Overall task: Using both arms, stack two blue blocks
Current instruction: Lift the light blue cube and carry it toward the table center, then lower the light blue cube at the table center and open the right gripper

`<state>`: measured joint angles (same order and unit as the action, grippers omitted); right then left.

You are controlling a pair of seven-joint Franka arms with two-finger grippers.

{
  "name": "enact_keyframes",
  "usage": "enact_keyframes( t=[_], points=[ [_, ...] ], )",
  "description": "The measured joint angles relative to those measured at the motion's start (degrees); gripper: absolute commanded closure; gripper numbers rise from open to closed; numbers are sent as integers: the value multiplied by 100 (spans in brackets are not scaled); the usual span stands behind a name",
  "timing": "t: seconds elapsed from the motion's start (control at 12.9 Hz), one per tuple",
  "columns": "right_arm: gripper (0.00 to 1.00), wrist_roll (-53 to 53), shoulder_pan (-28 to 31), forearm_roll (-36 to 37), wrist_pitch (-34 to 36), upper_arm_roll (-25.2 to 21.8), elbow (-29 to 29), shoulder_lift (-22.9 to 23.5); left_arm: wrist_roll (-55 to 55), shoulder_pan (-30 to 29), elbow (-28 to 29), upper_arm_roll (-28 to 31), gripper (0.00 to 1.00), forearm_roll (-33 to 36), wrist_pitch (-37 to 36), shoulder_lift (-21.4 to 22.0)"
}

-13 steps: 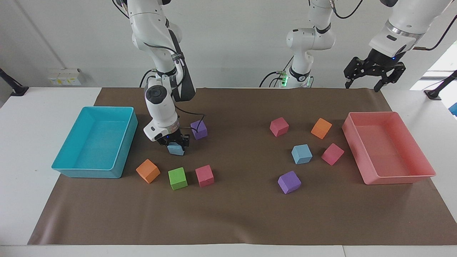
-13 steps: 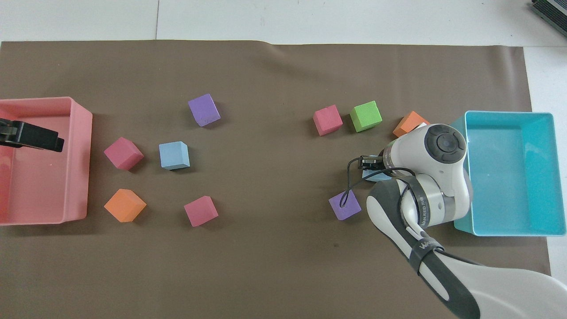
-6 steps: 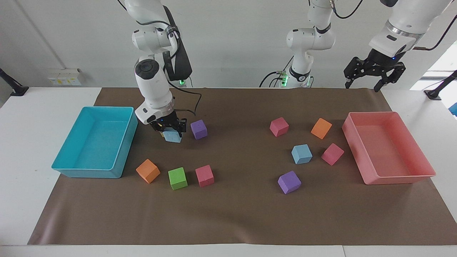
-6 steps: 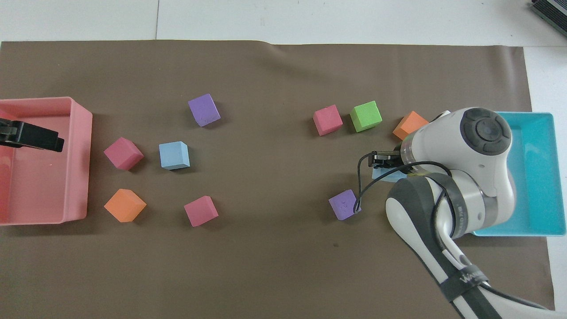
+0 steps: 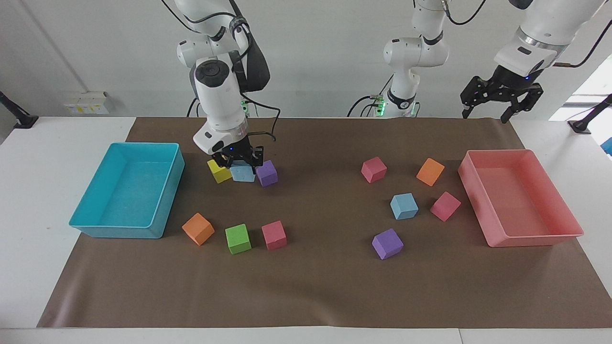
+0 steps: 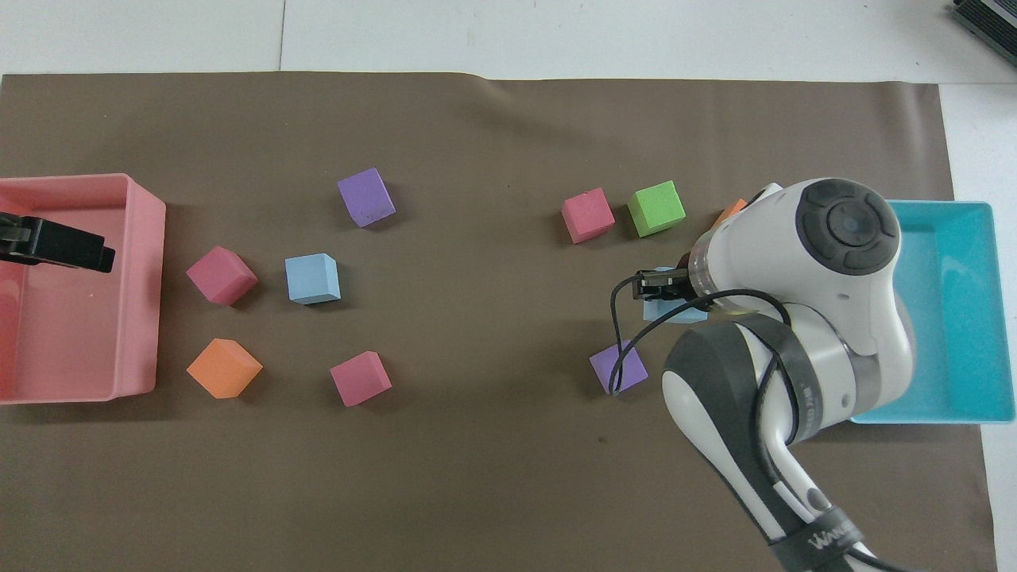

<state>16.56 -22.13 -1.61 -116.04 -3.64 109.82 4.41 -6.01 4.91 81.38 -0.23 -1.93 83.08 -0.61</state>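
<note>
Above the brown mat [image 5: 311, 296], between the yellow cube [image 5: 218, 171] and the nearer purple cube [image 5: 267, 173], my right gripper [image 5: 240, 162] held one blue block [image 5: 243, 174] in the air, fingers closed on its two side faces; in the overhead view my wrist covered most of that block [image 6: 675, 311]. The second blue block [image 5: 404, 206] sat on the mat toward the left arm's end of the table, with a pink cube [image 5: 445, 206] just beside it and another purple cube [image 5: 387, 243] near it, farther from the robots. My left gripper [image 5: 499, 95] waited with its fingers spread wide and nothing in them, raised above the pink tray [image 5: 535, 236]. To do this step well, I judged that the carried block had to travel high enough to pass over the loose cubes, arrive square over the resting block, come straight down until the faces met, and be released only then. A tilted grip or a sideways release would probably slide the top block off. The mat lay flat, with a faint crease along its edge farthest from the robots. A cyan tray [image 5: 86, 224] stood at the right arm's end, and a plain pale wall [image 5: 325, 52] closed the room past the arm bases
</note>
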Motion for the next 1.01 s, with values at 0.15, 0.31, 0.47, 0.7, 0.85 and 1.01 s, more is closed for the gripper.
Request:
enact_keyframes(
  t=[0.15,0.31,0.47,0.7,0.85,1.01],
  points=[
    [100,191,-248,-2,0,5,-263,152,0,0,0,0,0,0,0,0],
    [100,678,-590,0,0,11,-602,451,0,0,0,0,0,0,0,0],
    [100,1014,-892,0,0,14,-848,739,0,0,0,0,0,0,0,0],
    [100,1612,-1260,8,-4,14,-1186,1158,0,0,0,0,0,0,0,0],
    [100,1940,-1561,9,-17,13,-1510,1552,0,0,0,0,0,0,0,0],
    [100,2218,-1861,11,-346,13,-1709,1957,0,0,0,2,0,0,0,0]
  ],
)
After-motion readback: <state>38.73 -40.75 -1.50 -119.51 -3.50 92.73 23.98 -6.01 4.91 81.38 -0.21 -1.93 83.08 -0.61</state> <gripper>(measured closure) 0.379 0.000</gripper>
